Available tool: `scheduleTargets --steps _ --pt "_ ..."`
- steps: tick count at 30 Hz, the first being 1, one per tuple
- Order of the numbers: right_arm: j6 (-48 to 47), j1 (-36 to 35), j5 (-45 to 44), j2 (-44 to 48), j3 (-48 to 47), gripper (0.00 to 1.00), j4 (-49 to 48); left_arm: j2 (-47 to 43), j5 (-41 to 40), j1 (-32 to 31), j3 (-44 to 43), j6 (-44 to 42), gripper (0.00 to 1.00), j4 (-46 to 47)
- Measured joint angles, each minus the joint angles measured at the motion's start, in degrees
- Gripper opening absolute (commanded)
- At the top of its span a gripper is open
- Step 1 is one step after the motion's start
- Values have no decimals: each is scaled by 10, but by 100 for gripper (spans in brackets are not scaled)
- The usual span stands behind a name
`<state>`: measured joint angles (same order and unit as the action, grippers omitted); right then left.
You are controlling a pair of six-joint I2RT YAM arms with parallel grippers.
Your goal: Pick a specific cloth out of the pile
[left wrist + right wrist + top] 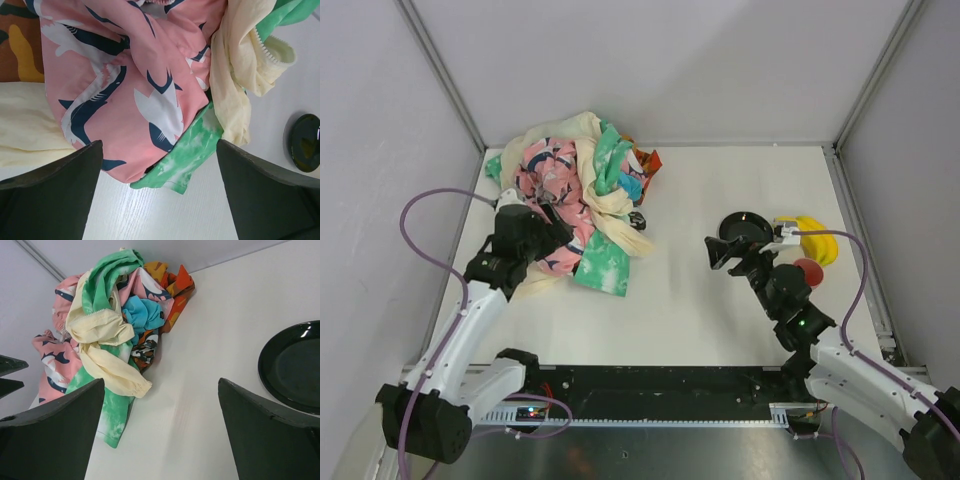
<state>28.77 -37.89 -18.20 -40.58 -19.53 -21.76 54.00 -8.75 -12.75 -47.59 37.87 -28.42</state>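
Note:
The pile (575, 195) is a heap of pink shark-print, mint-green, cream and orange-red cloths at the table's far left. The turquoise-blue cloth (144, 313) is bunched in the pile's right side, partly under the cream and green cloths; in the top view it shows only as a small blue patch (631, 186). It is out of the left wrist view. My left gripper (558, 222) is open over the pile's near edge, with the pink cloth (135, 75) and a green corner (185, 157) between its fingers (65, 195). My right gripper (720, 255) is open and empty over bare table (200, 405), right of the pile.
A black plate (745, 226) lies right of centre, beside my right gripper, and shows in the right wrist view (295, 367) and the left wrist view (306, 142). A yellow object (817, 240) and a red object (808, 270) lie near the right wall. Grey walls enclose the table.

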Motion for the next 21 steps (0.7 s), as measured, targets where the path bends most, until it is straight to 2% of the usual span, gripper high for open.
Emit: scheduleTargets --steps 13,21 --pt "-30 0 58 -52 0 99 -49 52 49 -9 -7 -21 100 5" --pt "-45 7 103 -78 0 99 -73 189 61 -55 -104 -62 100 17"
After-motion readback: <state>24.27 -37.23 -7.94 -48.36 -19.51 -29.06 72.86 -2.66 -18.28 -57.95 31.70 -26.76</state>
